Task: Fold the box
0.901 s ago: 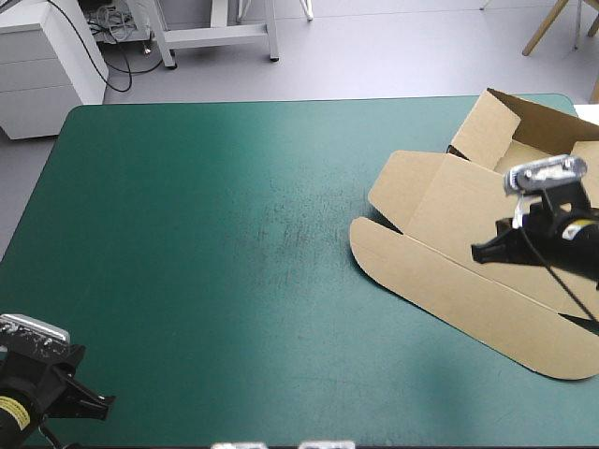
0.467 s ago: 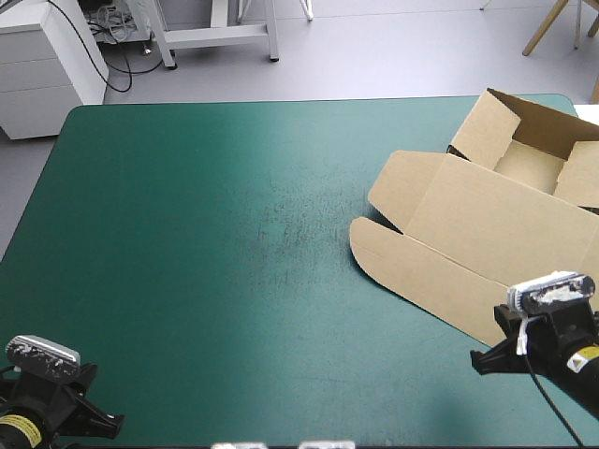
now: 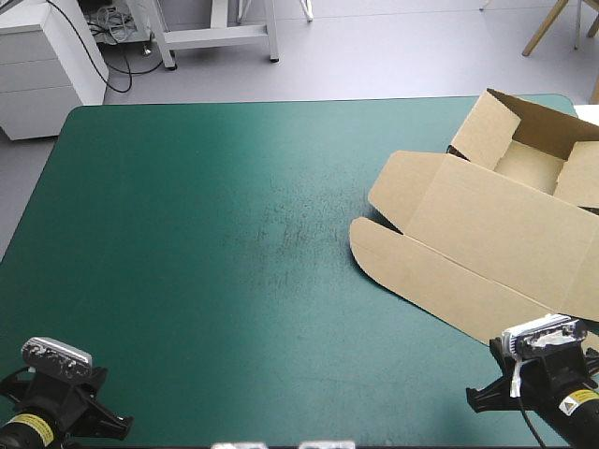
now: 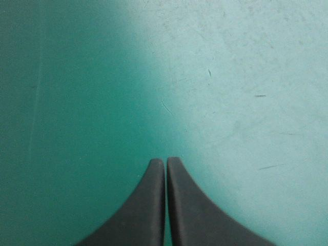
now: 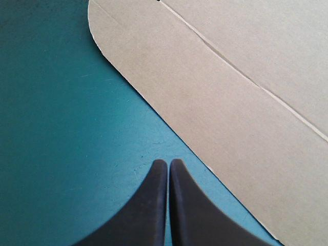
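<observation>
The brown box (image 3: pixel 468 238) lies at the table's right side as an open tray, walls raised at the far right corner (image 3: pixel 529 154), with its lid spread flat toward the front. My right gripper (image 3: pixel 473 402) is shut and empty, low at the front right, just off the lid's rounded front flap. In the right wrist view its fingertips (image 5: pixel 168 163) rest over the teal-green cover, with the flap's edge (image 5: pixel 220 97) just ahead and beside them. My left gripper (image 3: pixel 120 430) is shut at the front left corner, far from the box, with only teal-green cover (image 4: pixel 164 77) ahead of it.
The teal-green table (image 3: pixel 206 243) stretches bare from the left edge to the box. A white cabinet (image 3: pixel 47 65) and a table frame stand beyond the far edge.
My right gripper has drawn back from above the box's lid to the table's front right edge. My left gripper has slid a little lower toward the front edge. The box has not moved.
</observation>
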### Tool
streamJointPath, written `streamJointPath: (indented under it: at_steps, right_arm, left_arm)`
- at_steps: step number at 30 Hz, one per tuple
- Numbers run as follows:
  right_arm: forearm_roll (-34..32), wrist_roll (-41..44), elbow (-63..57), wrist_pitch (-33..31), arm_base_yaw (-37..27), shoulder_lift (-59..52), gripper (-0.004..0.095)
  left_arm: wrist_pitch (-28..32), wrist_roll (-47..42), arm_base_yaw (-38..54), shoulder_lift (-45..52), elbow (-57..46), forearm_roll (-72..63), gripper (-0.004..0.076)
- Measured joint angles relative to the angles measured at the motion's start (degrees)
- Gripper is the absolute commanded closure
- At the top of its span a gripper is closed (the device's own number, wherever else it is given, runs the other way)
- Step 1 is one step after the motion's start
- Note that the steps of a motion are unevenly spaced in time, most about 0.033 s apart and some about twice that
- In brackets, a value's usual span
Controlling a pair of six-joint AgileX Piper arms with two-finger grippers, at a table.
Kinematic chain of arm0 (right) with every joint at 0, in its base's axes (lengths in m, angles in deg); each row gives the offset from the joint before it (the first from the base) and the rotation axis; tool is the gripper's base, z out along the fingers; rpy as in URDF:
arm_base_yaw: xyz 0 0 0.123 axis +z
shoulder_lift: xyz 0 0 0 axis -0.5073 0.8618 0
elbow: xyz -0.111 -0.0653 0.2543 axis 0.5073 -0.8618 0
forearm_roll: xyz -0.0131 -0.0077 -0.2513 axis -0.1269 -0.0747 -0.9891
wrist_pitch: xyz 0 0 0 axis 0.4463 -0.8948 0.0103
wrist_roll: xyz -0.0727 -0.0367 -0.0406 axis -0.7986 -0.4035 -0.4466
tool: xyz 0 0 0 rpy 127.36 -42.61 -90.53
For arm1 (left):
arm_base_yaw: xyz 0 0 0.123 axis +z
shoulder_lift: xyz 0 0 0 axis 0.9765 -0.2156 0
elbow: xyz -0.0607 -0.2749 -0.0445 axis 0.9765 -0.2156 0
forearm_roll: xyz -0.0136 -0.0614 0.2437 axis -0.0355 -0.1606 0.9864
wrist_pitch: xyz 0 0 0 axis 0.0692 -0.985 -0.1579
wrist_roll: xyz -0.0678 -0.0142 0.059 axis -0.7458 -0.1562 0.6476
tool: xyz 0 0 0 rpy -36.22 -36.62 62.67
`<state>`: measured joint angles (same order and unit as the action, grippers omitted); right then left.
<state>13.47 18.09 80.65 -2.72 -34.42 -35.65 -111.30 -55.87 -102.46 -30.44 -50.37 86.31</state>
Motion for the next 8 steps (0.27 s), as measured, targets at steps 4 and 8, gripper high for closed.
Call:
streamJointPath:
  at_steps: [4,8]
  right_arm:
    - [0.0,0.1,-0.1,-0.1,0.0,0.0,0.0912]
    - [0.0,0.1,-0.1,-0.1,0.0,0.0,0.0912]
  left_arm:
    - [0.0,0.0,0.0,0.0,-0.2,0.0,0.0732]
    - [0.0,0.0,0.0,0.0,-0.3,0.0,0.0732]
